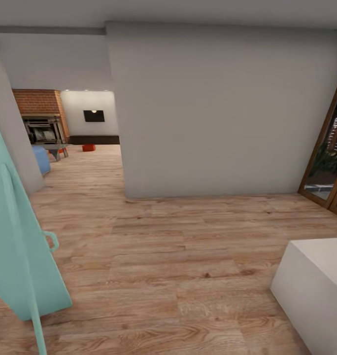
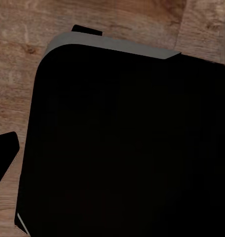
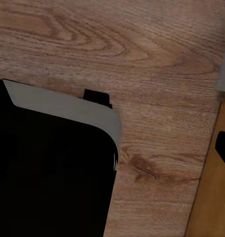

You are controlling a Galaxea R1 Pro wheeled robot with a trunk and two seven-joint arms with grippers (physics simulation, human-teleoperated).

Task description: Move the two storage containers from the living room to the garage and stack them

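— Where are the bins?

— One storage container (image 1: 88, 147) sits far off on the living room's wood floor (image 1: 153, 246), below the wall TV (image 1: 93, 116) and near the brick fireplace (image 1: 40, 103). The second may be the orange patch by the low desk (image 1: 56, 148); too small to say.

— Your claws?

— I can't tell their state; my wrist views look down over my dark base (image 2: 127, 148).

— Risks?

— The passage is tight, I judge: clipping the white wall (image 1: 222, 113), the teal door (image 1: 20, 246) or the white block (image 1: 316, 291).

One storage container (image 1: 88, 147), one fireplace (image 1: 43, 123), one TV (image 1: 93, 116), one mint door (image 1: 18, 231).
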